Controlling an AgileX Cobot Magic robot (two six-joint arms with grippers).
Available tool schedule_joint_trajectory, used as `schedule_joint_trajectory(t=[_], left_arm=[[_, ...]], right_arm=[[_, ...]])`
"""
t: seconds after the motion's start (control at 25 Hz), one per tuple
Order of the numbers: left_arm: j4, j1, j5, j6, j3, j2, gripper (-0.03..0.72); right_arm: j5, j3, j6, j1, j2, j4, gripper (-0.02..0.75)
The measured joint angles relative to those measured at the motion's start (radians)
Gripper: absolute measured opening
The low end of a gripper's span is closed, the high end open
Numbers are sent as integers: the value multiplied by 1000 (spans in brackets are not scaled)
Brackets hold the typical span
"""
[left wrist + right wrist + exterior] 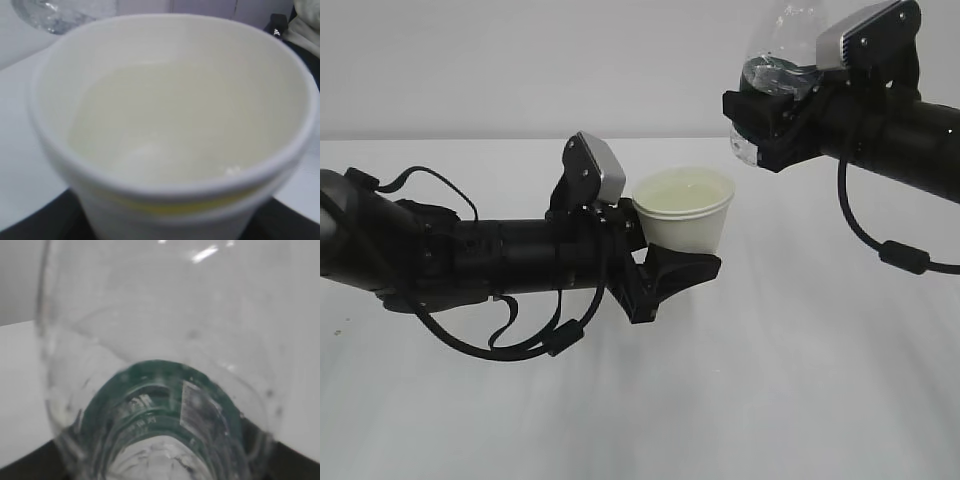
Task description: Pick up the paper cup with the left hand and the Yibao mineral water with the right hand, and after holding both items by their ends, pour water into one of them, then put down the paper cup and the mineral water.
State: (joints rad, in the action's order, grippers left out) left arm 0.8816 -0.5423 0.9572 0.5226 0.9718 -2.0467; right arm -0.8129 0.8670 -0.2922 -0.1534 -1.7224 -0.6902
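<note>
The left hand (pixel 672 262) has its fingers closed around the lower part of the paper cup (pixel 684 208), holding it upright above the middle of the white worktop (pixel 800 380), with liquid inside. The right hand (pixel 767 118), higher toward the far right edge, has its fingers clamped on the mineral water bottle (pixel 788 45), well apart from the cup.

left tool (pixel 672 262) gripping, right tool (pixel 760 120) raised

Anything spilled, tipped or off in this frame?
Nothing stands out. The paper cup sits upright in the left hand, liquid inside, none visible on the table. The Yibao mineral water is gripped by the right hand, raised clear of the cup.
</note>
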Motion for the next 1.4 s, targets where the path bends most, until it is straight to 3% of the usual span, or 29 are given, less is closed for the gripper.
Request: schedule_joint_trajectory(t=[0.36,0.88,1.4], left_arm=[[-98,27,0,-49,0,0,430],[-135,148,0,-53,0,0,430],[-144,222,0,-54,0,0,430]], right_arm=[[6,0,0,0,0,0,435],[23,0,-2,0,0,8,435],[48,0,-3,0,0,9,435]])
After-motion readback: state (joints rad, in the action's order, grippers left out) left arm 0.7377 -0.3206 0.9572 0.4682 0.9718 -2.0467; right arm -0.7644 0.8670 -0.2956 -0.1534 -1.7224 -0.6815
